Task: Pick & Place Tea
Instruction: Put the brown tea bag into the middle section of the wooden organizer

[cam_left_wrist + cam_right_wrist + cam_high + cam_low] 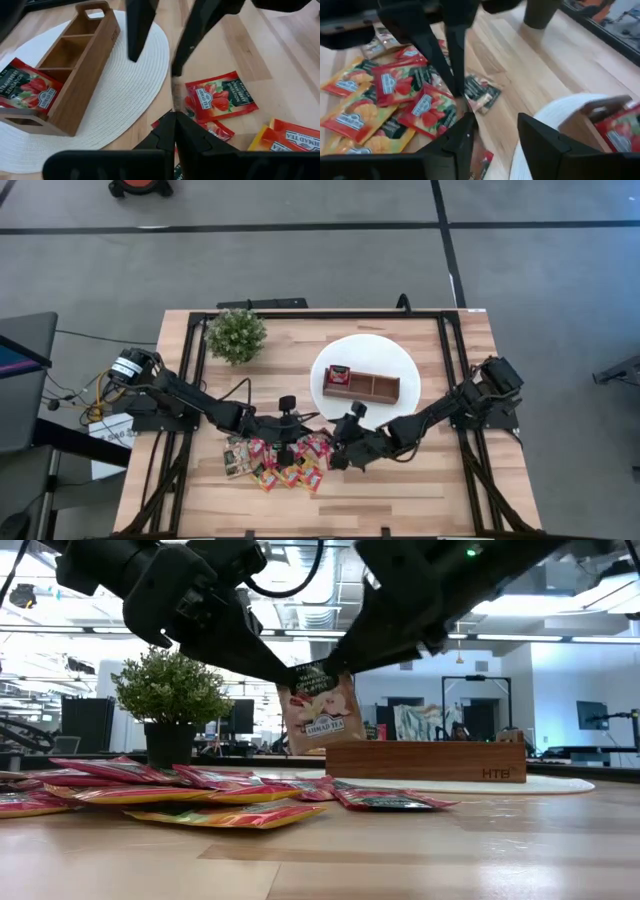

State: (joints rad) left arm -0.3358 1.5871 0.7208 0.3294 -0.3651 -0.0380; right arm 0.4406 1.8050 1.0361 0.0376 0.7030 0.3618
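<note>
Two claws meet at one pale flat tea sachet, lifted above the wooden table: left claw clamped on it, right claw apart beside it. Risk: handover slip/drop w/ mistimed release.

Bright, even overhead light; wrist views blur close up, shadows soft.

floor: grey, dark seams | ceiling lights (long strips) | monitors
</note>
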